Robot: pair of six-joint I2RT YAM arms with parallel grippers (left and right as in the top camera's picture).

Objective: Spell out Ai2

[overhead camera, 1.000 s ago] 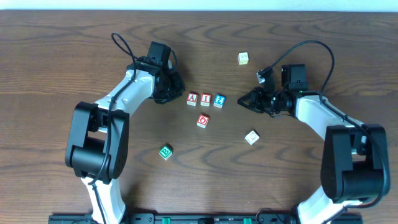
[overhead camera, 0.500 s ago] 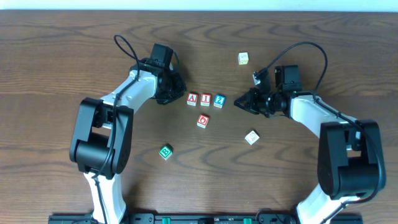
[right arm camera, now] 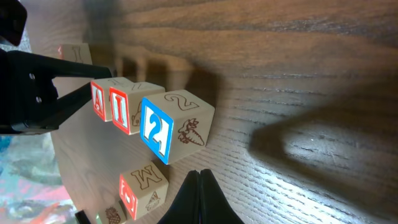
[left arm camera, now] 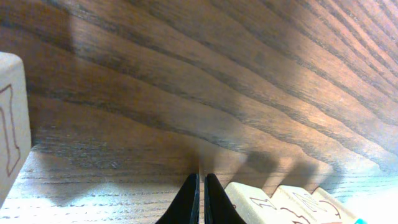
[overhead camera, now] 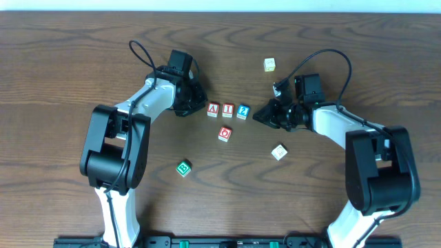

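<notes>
Three small cubes in a straight row near the middle of the counter (overhead camera: 69, 48): A cube (overhead camera: 213, 109) with a red face up, then I cube (overhead camera: 228, 109), also red, then 2 cube (overhead camera: 242, 110) in blue. Side by side with small gaps, spelling Ai2 from left to right in the overhead view. In the right wrist view, 2 cube nearest the lens, with a carrot drawing on its pale side.

Left claw (left arm camera: 201, 188) low over the counter, just beside A cube at the row's left end. Clenched, tips pressed together, nothing between them. Cannot tell whether touching that cube.

Right claw (right arm camera: 199, 183) at the opposite end, just beside 2 cube, pointing at it. Also clenched and empty, with a sliver of bare wood between tips and cube.

Five more cubes scattered around, one by the left claw. Red O cube (overhead camera: 224, 133) near the row on the robot's side, roughly under I cube, apart from it. Green B cube (overhead camera: 183, 168) well apart, closer to the left arm's base. One pale cube (overhead camera: 278, 151) below the right arm. Another yellowish cube (overhead camera: 269, 65) at the far side of the counter.
</notes>
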